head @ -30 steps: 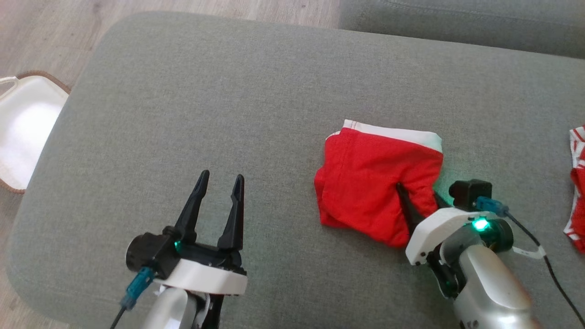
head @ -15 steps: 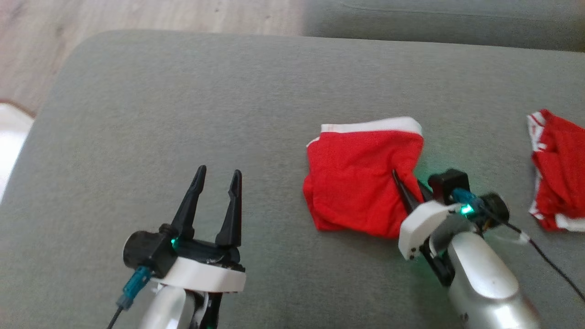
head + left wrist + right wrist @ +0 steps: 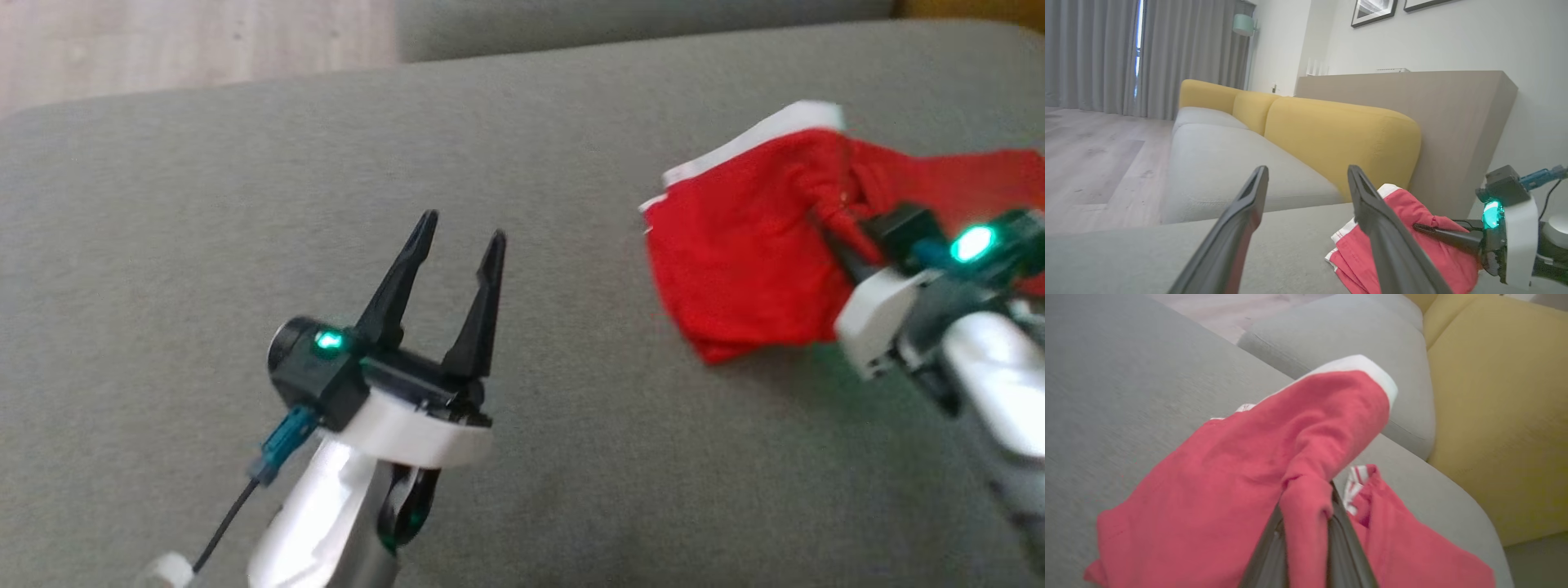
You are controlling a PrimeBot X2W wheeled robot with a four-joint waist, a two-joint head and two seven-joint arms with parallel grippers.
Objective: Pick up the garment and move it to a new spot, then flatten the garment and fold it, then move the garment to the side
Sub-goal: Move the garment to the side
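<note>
– Two claws before us; how do they stand?
– Our left claw (image 3: 463,227) hovers over the grey cushion (image 3: 204,245), lower middle of the head view, fingers spread wide and holding nothing. Our right claw (image 3: 824,224) is pressed together, pinching the garment (image 3: 735,269).
– Where do we have the garment?
– At the right of the head view, red with a white waistband, one fold bunched between our right fingers (image 3: 1345,555). In the right wrist view it drapes toward the lower left. Whether its lower edge touches the cushion, we cannot tell.
– Anything beside it?
– A second red piece (image 3: 1404,547) lies just beyond it, lower right of that view, with a yellow sofa back (image 3: 1494,416) behind.
</note>
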